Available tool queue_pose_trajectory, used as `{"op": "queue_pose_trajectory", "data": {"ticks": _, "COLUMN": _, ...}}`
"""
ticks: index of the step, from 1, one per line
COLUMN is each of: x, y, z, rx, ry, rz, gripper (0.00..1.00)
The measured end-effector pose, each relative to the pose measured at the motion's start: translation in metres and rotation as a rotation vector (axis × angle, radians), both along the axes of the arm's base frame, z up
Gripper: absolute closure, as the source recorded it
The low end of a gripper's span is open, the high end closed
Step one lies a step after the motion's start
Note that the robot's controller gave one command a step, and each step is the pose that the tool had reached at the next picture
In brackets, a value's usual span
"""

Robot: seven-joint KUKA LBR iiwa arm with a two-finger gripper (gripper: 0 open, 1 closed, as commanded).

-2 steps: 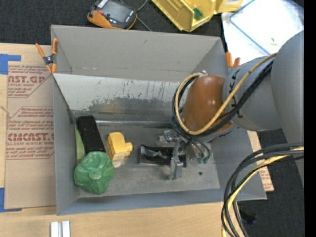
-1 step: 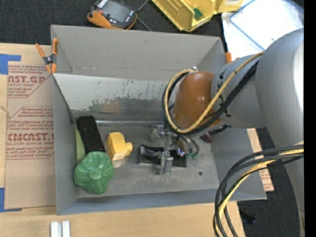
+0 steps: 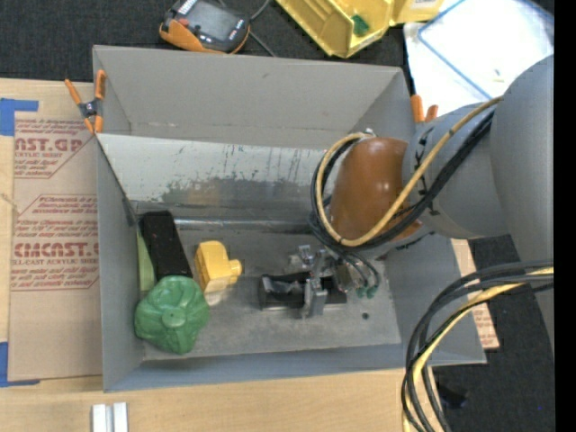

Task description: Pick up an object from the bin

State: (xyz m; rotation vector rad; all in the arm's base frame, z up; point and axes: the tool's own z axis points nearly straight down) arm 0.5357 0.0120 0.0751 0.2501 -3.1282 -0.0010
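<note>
The gripper (image 3: 310, 286) sits low over the floor of the grey metal bin (image 3: 252, 97), right of the yellow plastic block (image 3: 217, 266). Whether it is apart or together cannot be told. Nothing looks lifted yet, so the pick remains to do.

Grey arm (image 3: 526, 142) — orange-brown wrist cover (image 3: 369, 183), black-and-yellow cables (image 3: 326, 207), metal gripper (image 3: 310, 288).

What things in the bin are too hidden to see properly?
Dark thing by the end effector: camera view, its shape blends into the end effector's parts.
Pale green thing: mostly behind the black block and green lump.
Floor of the bin at right: covered by the arm.
</note>
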Motion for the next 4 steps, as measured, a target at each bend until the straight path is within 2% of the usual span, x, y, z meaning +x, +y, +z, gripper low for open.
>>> {"op": "queue_pose_trajectory", "data": {"ticks": 1, "x": 0.0, "y": 0.0, "z": 0.0, "rx": 0.0, "ry": 0.0, "rz": 0.0, "gripper": 1.0}}
{"op": "queue_pose_trajectory", "data": {"ticks": 2, "x": -0.003, "y": 0.0, "z": 0.033, "rx": -0.001, "ry": 0.012, "rz": 0.001, "gripper": 1.0}}
{"op": "queue_pose_trajectory", "data": {"ticks": 3, "x": -0.001, "y": 0.0, "z": 0.069, "rx": -0.001, "ry": 0.004, "rz": 0.0, "gripper": 1.0}}
{"op": "queue_pose_trajectory", "data": {"ticks": 4, "x": -0.001, "y": 0.0, "z": 0.089, "rx": 0.0, "ry": 0.002, "rz": 0.0, "gripper": 1.0}}
